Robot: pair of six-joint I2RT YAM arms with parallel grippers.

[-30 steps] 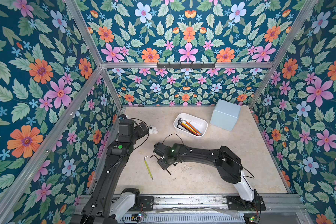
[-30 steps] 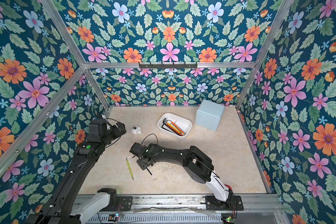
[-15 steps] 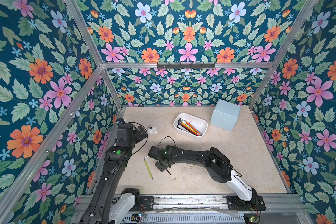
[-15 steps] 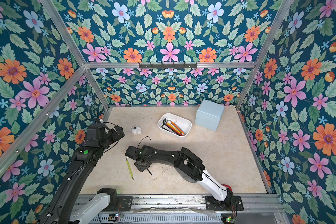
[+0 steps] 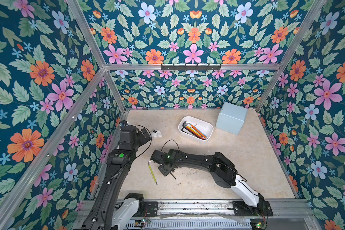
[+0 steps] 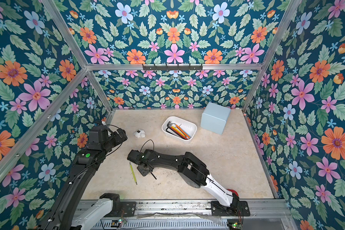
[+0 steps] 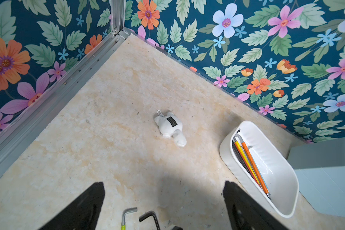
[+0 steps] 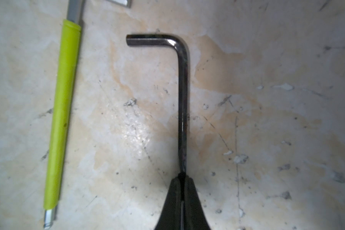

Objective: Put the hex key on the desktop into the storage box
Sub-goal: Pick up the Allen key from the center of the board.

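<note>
On the beige desk, the white storage box holds several hex keys beside a pale blue cube. The right end effector is clamped on a black hex key lying alongside a green-sleeved hex key; the left end effector hovers with jaws spread wide.

table: beige, mottled like stone, flecked with dark scuffs
storage box: white, faintly ribbed walls
keys in the box: black, yellow, orange and a little blue
hex key by the arm: glossy black
second hex key: lime-green sleeve, bare silver ends
cube box: pale blue
plush toy: white with a dark label
walls: dark teal, pink, orange and blue flowers, green leaves
</note>
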